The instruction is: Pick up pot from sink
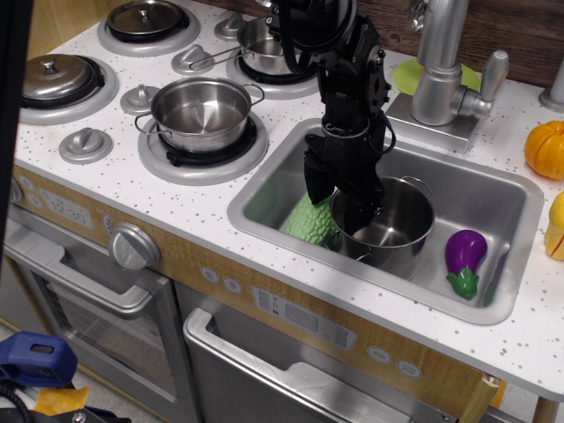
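The pot (397, 222), shiny steel, deep, with small loop handles, stands upright in the middle of the sink (264, 196). My black gripper (332, 204) reaches down from above at the pot's left rim. Its fingers are apart: one finger hangs outside the pot wall, beside a green vegetable, and the other is inside the pot. The jaws straddle the rim and I see no squeeze on it. The pot rests on the sink floor.
A green bumpy vegetable (307, 220) lies left of the pot and a purple eggplant (464, 257) lies to its right. The faucet (438, 75) stands behind the sink. A shallow steel pot (201, 112) and a saucepan (269, 44) sit on burners. An orange pumpkin (545, 148) is at far right.
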Robot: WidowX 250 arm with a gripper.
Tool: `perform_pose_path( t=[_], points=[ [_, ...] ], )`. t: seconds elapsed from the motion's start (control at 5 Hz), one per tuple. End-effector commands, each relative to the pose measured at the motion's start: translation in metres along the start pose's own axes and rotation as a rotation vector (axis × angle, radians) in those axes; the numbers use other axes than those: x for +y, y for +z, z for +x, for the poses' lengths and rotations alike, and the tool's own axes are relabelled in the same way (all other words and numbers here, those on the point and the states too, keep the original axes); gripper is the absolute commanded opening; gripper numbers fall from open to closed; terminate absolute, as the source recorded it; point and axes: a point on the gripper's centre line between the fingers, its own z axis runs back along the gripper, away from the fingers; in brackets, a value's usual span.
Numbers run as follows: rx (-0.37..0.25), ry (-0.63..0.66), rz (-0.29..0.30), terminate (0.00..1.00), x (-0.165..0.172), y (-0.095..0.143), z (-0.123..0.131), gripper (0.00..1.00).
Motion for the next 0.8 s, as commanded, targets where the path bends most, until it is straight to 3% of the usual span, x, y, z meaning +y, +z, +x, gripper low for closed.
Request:
perform_pose_path(
  t=[0.0,0.2,0.6],
  points=[
    [-0.056,0.011,0.019,0.0,0.007,0.01,0.011,0.0],
    [-0.051,0.016,0.05,0.0,0.006,0.019,0.012,0.0],
    [-0.1,0.052,0.14,0.0,0.009,0.031,0.015,0.0]
  ],
)
